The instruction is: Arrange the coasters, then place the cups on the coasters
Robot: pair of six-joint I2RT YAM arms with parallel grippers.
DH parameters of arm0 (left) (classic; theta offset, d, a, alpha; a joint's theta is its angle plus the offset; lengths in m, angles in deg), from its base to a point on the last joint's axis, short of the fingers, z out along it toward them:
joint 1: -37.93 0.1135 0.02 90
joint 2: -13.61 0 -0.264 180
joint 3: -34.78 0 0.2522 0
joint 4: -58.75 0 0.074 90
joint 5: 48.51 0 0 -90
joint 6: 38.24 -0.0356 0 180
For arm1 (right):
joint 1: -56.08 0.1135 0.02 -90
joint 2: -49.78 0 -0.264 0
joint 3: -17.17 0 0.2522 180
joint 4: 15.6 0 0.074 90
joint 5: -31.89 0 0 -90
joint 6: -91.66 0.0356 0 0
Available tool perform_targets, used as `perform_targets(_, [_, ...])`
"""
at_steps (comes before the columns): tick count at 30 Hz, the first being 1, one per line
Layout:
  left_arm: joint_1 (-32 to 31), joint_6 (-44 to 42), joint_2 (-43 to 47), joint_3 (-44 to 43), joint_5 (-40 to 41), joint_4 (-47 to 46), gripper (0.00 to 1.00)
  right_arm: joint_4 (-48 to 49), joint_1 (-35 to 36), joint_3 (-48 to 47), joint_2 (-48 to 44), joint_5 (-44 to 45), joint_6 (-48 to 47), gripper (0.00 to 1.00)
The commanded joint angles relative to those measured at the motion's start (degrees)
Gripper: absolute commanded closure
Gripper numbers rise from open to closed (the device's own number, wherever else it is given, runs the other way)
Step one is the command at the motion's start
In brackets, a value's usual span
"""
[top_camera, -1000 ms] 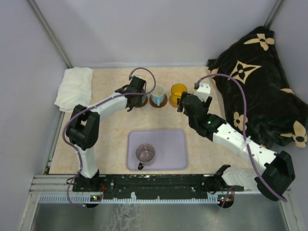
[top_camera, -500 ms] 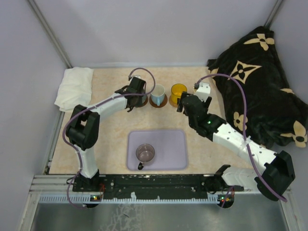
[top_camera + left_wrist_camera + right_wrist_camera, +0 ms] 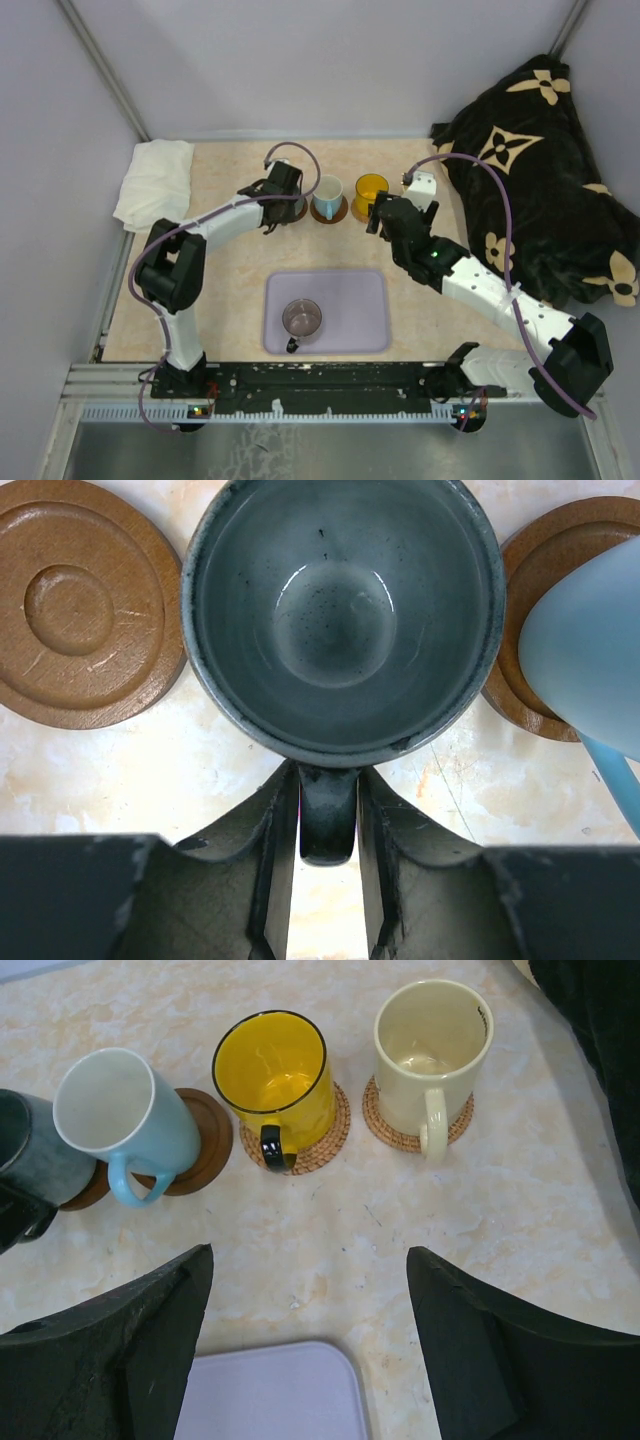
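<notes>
Left wrist view: the left claw [image 3: 327,772] reaches in from below to the grey mug [image 3: 340,610], which stands upright straight ahead of it. The mug's handle [image 3: 327,820] points back into the gap, with one of the fingers [image 3: 265,870] close along each side of it. Whether they press on the handle or only flank it cannot be told. Just to the left of the mug lies a bare coaster [image 3: 85,600], brown with a ringed face. On the right, the blue mug [image 3: 590,650] stands on a dark coaster [image 3: 535,565].

The right wrist view shows the right claw [image 3: 310,1260] wide open and holding nothing, above bare table [image 3: 560,1210]. All the mugs are ahead of it and well apart from its fingers. In a row from the left stand the grey mug with a sliver of brown coaster [image 3: 88,1192] showing at its base, the blue mug, the yellow mug [image 3: 275,1075] on a woven coaster [image 3: 338,1120], and the cream mug [image 3: 430,1050] on another woven coaster [image 3: 460,1120]. All four handles point towards the claw.

From above, the mauve mug [image 3: 302,318] stands upright in the lavender tray [image 3: 365,290], between the two arms and apart from both claws.
</notes>
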Motion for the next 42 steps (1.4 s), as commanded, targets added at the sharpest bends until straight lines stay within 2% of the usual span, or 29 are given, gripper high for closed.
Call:
perform_targets(1, [0.2, 1.2, 3.3, 0.7, 0.8, 0.6, 0.63, 1.9, 0.2, -1.5, 0.0, 0.2, 1.1, 0.22])
perform_targets(8, [0.2, 1.3, 3.8, 0.9, 1.3, 0.8, 0.44, 2.0, 0.2, -1.5, 0.0, -0.4, 1.3, 0.22])
perform_targets(14, [0.2, 2.5, 5.7, 1.4, 2.1, 1.3, 0.38, 1.8, 0.1, -1.4, -0.1, -0.5, 1.4, 0.22])
perform_targets(16, [0.2, 2.7, 7.3, 1.9, 2.7, 1.3, 0.33, 1.8, 0.1, -1.5, -0.1, -0.5, 1.3, 0.22])
perform_targets(22, [-0.1, 2.0, 14.6, 4.6, 3.0, 1.0, 0.24, 1.8, 0.2, -2.1, 0.5, 0.6, 0.3, 0.21])
perform_targets(30, [-1.9, -0.6, 29.4, 13.2, -0.9, 1.4, 0.21, 3.0, 0.1, -3.2, 2.3, 0.7, -1.1, 0.18])
perform_targets(34, [-5.7, -0.2, 38.3, 20.3, -2.2, 2.9, 0.21, 3.0, 0.1, -3.7, 3.4, 0.0, -1.5, 0.18])
perform_targets(38, [-14.0, 2.1, 47.1, 26.3, 0.8, 6.2, 0.19, 3.0, 0.1, -3.5, 4.0, 0.4, -1.8, 0.18])
perform_targets(42, [-20.0, 7.6, 53.3, 29.8, -0.7, 11.4, 0.14, 3.1, -0.1, -3.8, 4.5, 0.7, -2.4, 0.18])
